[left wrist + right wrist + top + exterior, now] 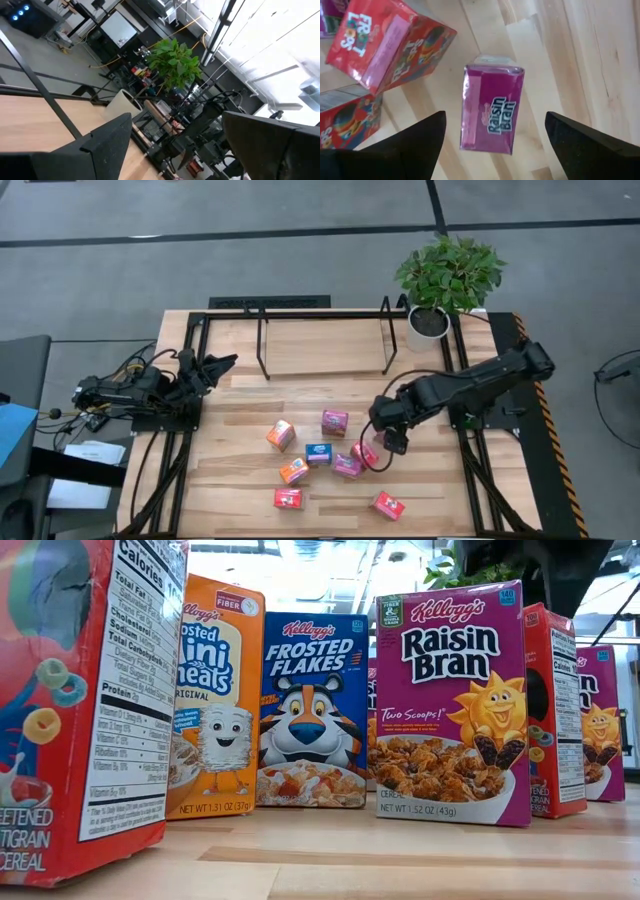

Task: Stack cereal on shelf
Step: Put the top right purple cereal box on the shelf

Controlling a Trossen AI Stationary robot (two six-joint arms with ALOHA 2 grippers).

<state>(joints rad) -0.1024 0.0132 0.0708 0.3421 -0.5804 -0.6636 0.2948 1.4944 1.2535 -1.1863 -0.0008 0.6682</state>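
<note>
1. Your right claw [385, 442] hangs over the group of cartons with its fingers [420, 137] spread wide and nothing between them.
2. Straight under it, in the right wrist view, a magenta Raisin Bran box [492, 107] stands on the surface [300, 385], in the gap between the two fingers and touching neither.
3. Just beside that box you see a red Froot Loops carton [390, 42] standing upright, and another red carton [347, 117] next to it.
4. From above, the cereal lies scattered on the near half of the surface: an orange box [281, 434], a magenta one [334, 421], a blue one [318, 453], a second orange one [293, 471], a magenta one [347, 465], and two red ones [288, 498] [388, 505] nearest the front edge.
5. The low view shows the cartons upright with their fronts to the camera, Frosted Flakes [313, 710] among them.
6. The shelf [325, 340] stands at the far side of the surface, well apart from every carton; no carton shows on it.
7. A potted plant [445, 280] sits at the far right corner, beside the shelf.
8. Your left claw [215, 367] waits at the left edge, fingers spread, holding nothing.
</note>
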